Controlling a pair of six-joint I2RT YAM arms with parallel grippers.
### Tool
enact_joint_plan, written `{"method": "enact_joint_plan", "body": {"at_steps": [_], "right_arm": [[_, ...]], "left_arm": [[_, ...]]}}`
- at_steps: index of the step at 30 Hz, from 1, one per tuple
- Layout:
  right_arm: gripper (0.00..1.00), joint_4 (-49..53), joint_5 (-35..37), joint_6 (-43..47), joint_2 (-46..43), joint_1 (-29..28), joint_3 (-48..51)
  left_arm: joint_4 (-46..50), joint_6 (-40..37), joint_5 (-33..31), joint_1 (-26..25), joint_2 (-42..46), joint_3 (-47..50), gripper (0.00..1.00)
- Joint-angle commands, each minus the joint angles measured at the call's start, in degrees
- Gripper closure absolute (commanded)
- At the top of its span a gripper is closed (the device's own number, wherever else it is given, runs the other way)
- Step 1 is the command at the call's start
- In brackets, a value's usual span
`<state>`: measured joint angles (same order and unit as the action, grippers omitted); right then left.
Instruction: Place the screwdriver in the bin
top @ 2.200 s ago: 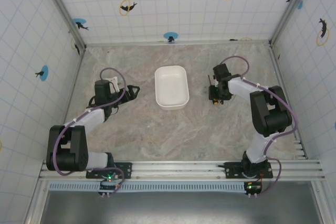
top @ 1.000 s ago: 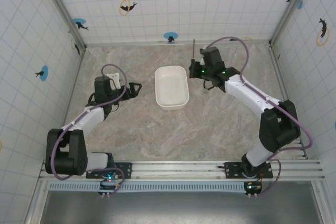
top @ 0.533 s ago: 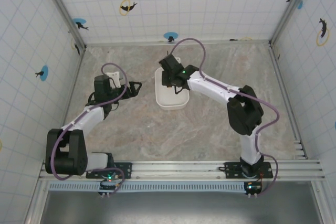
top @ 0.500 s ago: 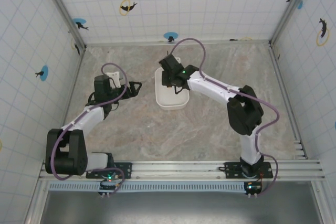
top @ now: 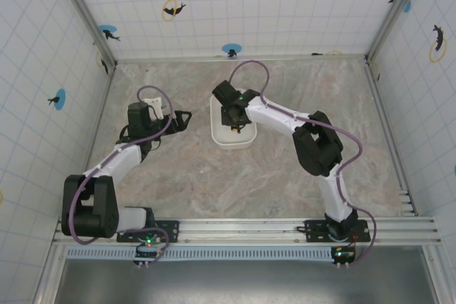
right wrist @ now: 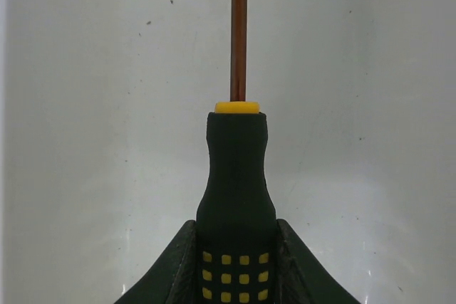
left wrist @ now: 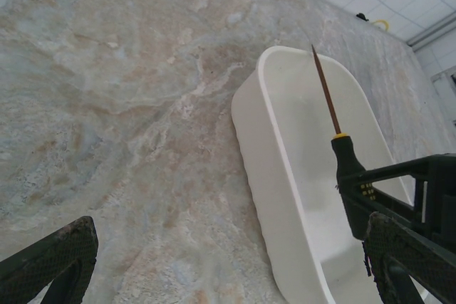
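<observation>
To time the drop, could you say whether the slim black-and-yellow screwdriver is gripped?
Gripped: right claw clamps the screwdriver handle over the white plastic bin.

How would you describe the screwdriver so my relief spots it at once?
Find the white bin in the middle of the marble table. The right gripper hangs over it, clamped on the screwdriver. It is the one slim tool there, with a black handle, yellow squares and collar, and a thin brownish shaft pointing out over the bin's floor.
</observation>
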<state>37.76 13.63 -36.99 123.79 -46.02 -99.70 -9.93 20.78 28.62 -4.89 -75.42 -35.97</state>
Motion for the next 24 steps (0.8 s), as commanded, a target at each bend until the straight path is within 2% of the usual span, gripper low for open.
{"method": "enact_joint_plan", "body": {"at_steps": [1,15,24], "right_arm": [[1.0,1.5,-0.9,-1.0,2.4,0.3,-3.1],[0.98,0.2,-2.5,-1.2,4.2,0.5,-1.5],[0.99,0.6,-1.7,-1.3,1.4,-0.3,0.6]], "left_arm": [[1.0,-1.6,-0.7,-0.3,0.3,-0.4,0.02],[2.3,-1.6,-2.0,-0.3,0.4,-0.1,0.02],[2.8,-1.8,-2.3,-0.3,0.2,-0.1,0.02]]}}
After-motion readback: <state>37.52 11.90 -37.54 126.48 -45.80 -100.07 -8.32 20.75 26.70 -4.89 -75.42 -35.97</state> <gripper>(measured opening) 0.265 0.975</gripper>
